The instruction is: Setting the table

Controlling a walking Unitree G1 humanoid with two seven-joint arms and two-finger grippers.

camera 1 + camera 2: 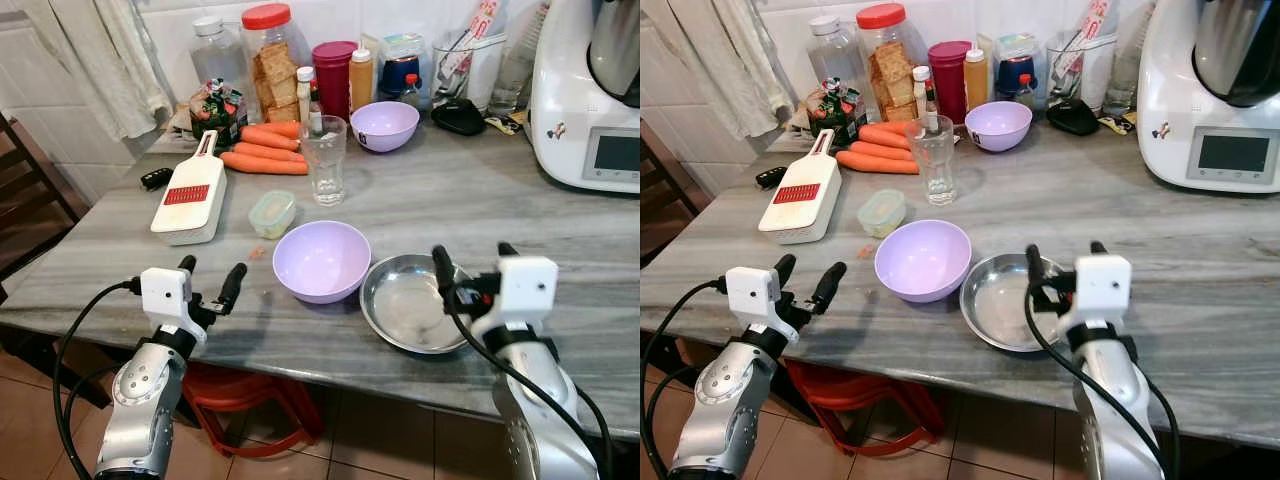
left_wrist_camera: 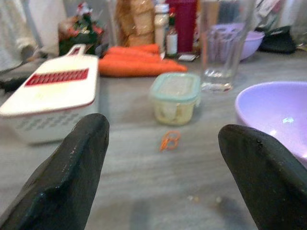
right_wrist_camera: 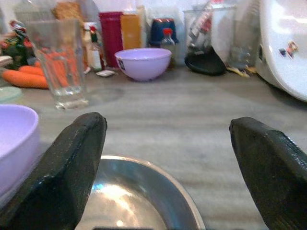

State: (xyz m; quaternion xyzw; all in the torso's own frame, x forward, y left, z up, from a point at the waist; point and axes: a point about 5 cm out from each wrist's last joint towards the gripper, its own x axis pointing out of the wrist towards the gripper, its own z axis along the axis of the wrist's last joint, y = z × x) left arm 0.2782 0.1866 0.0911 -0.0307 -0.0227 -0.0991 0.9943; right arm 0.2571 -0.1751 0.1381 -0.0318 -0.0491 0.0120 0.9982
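Note:
A large lilac bowl [image 1: 322, 260] stands near the front edge of the grey stone table [image 1: 560, 250], touching a shallow steel bowl [image 1: 400, 305] to its right. A second, smaller lilac bowl [image 1: 385, 125] sits at the back, and an empty glass [image 1: 324, 160] stands in front of it to the left. My left gripper [image 1: 212, 270] is open over the front edge, left of the large lilac bowl, holding nothing. My right gripper [image 1: 472, 255] is open just above the steel bowl's right rim, empty. In the right wrist view the steel bowl [image 3: 139, 196] lies below the fingers [image 3: 72, 167].
A white slicer [image 1: 192, 195], a small lidded container [image 1: 272, 213] and carrots [image 1: 265, 150] lie at the left. Jars and bottles [image 1: 270, 60] line the back wall. A white kitchen machine [image 1: 590, 100] stands at the back right. A red stool [image 1: 240, 400] sits under the table.

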